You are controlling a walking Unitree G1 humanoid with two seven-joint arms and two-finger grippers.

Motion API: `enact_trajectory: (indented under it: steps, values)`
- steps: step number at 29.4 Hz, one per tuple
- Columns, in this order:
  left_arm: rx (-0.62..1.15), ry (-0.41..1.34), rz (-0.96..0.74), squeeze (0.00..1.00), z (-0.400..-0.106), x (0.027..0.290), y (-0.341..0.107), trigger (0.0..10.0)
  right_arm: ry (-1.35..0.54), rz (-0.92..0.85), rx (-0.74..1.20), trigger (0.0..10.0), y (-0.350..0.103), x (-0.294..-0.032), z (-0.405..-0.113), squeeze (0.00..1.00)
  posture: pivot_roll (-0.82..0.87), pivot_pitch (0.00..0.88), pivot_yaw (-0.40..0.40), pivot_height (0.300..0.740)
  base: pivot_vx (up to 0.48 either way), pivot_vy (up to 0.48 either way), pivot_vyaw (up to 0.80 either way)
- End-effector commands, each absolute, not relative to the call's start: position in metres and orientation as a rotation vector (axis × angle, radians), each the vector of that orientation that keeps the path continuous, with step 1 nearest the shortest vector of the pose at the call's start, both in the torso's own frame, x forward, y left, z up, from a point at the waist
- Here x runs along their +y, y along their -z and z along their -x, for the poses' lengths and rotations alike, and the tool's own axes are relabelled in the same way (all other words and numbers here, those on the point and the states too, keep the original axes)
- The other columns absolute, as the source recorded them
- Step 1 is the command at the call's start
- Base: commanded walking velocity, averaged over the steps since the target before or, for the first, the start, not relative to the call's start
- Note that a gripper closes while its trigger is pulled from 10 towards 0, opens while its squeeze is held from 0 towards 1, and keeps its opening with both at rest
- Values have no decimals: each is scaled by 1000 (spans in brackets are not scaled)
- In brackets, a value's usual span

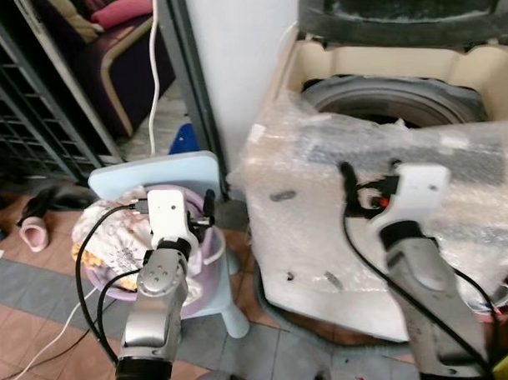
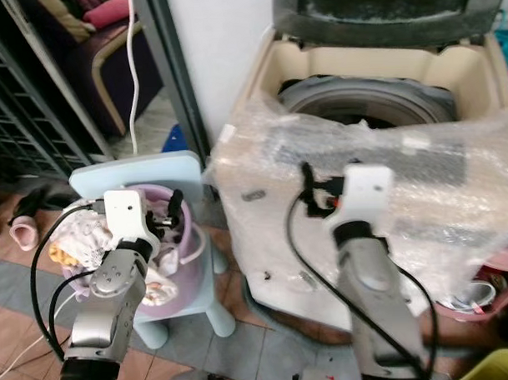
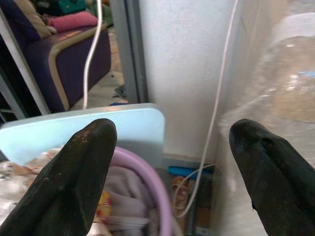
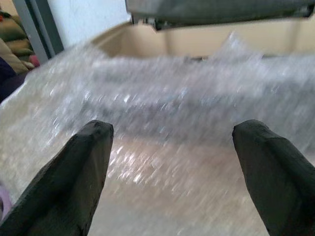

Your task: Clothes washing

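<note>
The left gripper [image 3: 170,172] has its two black fingers [image 3: 74,182] spread wide with nothing between them. Below the gap and toward the left finger lies the rim of a purple laundry basket [image 3: 147,182] heaped with crumpled clothes [image 1: 114,236], pale with small prints. The basket sits on a light blue plastic chair [image 1: 166,170] whose backrest rises just beyond the fingertips. Straight ahead of the open jaws is a white wall [image 3: 187,64] with a thin white cable [image 3: 219,98] hanging down it, and off the left finger's side a purple sofa [image 3: 74,54] stands well apart.

The right gripper [image 4: 172,167] is likewise released, fingers [image 4: 74,182] wide apart and empty. Directly before and under its jaws is the front of a top-loading washing machine [image 1: 400,76], beige, wrapped in clear bubble wrap [image 4: 187,113]; the wrist view is blurred, so I cannot tell whether the fingertips touch the wrap. Beyond the jaws and higher, the drum opening [image 1: 393,102] lies open under the raised dark lid [image 4: 216,10].

A pink slipper [image 1: 34,231] lies on the tiled floor [image 1: 42,322], well away on the left gripper's outer side
</note>
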State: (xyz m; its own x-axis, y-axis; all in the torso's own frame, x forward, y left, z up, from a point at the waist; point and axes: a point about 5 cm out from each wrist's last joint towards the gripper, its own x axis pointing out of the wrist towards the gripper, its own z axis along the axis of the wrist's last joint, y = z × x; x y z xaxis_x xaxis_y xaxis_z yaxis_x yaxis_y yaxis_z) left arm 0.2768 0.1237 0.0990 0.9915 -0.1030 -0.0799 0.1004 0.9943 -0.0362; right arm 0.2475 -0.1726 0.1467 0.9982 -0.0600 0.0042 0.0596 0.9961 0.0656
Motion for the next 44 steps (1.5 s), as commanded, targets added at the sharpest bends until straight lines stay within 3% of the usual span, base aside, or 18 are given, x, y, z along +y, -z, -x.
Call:
enact_trajectory:
  steps: [1, 14, 17, 22, 24, 30, 31, 32, 33, 44]
  values:
    - [70, 104, 7, 0, -276, 128, -102, 10000, 5, -123, -17, 10000, -152, -157, -244, 0, -121, 0, 120, 740, 0, 480, 0]
    - [105, 44, 17, 0, -274, 138, -97, 10000, -148, -136, 57, 10000, -133, -148, -239, 0, -103, 5, 127, 740, 0, 428, 0]
    - [62, 27, 0, 0, -273, 144, -101, 10000, -110, -208, 91, 10000, -122, -154, -237, 0, -99, 5, 124, 740, 0, 0, 0]
    - [79, -25, -29, 0, -272, 154, -96, 10000, -14, -56, 143, 10000, -112, -169, -246, 0, -96, 8, 118, 740, 0, 0, 0]
    - [101, -53, -39, 0, -272, 158, -92, 10000, -5, -157, 164, 10000, -109, -171, -249, 0, -95, 9, 116, 740, 0, 0, 0]
    - [122, -39, -5, 0, -271, 156, -90, 10000, -4, -44, 185, 10000, -104, -178, -257, 0, -85, 12, 101, 740, 0, 0, 0]
    - [138, 14, 43, 0, -268, 153, -88, 10000, -25, 27, 181, 10000, -102, -178, -258, 702, -82, 12, 98, 740, 0, 0, 0]
    - [138, 14, 43, 0, -268, 153, -88, 10000, -25, 27, 181, 10000, -102, -178, -258, 702, -82, 12, 98, 740, 0, 0, 0]
    - [143, 7, 37, 0, -266, 153, -87, 10000, -36, 55, 172, 10000, -100, -177, -260, 1000, -77, 13, 94, 740, 0, 0, 800]
    - [169, -5, 50, 0, -267, 153, -85, 10000, -88, 6, 192, 10000, -92, -163, -269, 1000, -72, 16, 87, 740, 0, 0, 800]
